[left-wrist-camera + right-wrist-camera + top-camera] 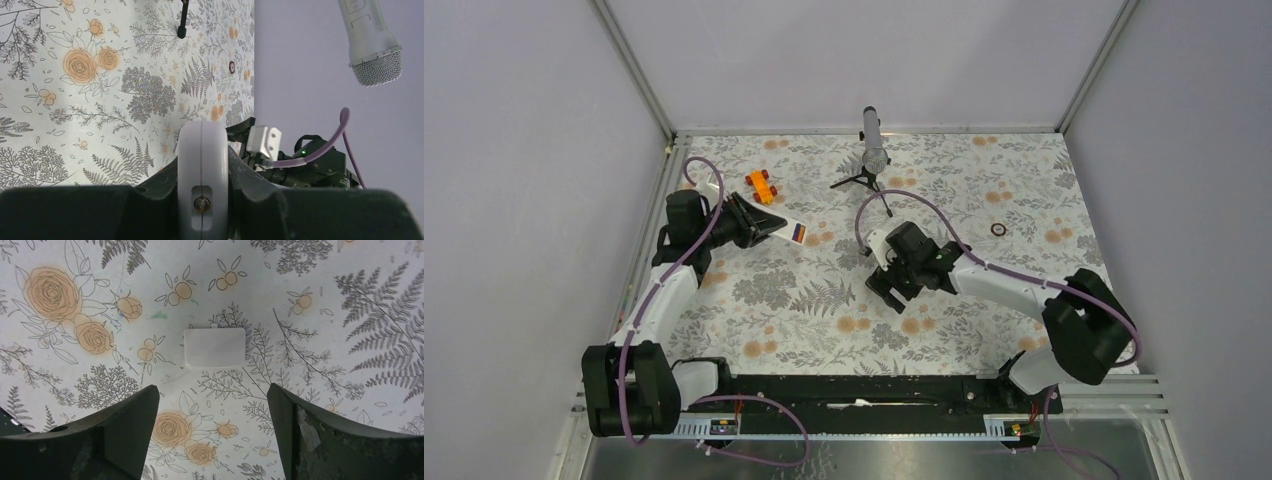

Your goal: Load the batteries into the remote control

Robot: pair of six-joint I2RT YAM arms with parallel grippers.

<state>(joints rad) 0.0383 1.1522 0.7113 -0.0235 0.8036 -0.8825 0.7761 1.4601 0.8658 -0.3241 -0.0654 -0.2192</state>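
The remote control (790,231) is being clamped by the left gripper (769,229), and in the top view it is being shown jutting out of the jaws toward 4 o'clock, over the left half of the floral table (824,330). At its free end an orange patch and a dark patch are being seen side by side, taken here as the batteries (800,234); they are too small for it to be told how they are seated. In the left wrist view the rounded white end of the remote control (201,145) is being pressed from both sides by the dark fingers (260,200) of the left gripper (202,175), at 6 o'clock in the frame. The right gripper (892,292) is being held well apart from the remote, at about 4 o'clock from it near the table's middle. Its fingers (120,435) are being shown spread wide in the right wrist view, with nothing between them. A small flat white cover (214,347) is being seen lying on the table at 12 o'clock from the right gripper (212,400), just beyond the fingertips and untouched by them. An orange toy piece (761,186) is being seen at 12 o'clock from the left gripper, a microphone (873,148) on a black tripod (860,181) at 12 o'clock from the right gripper, and a small dark ring (998,229) at 2 o'clock from it.
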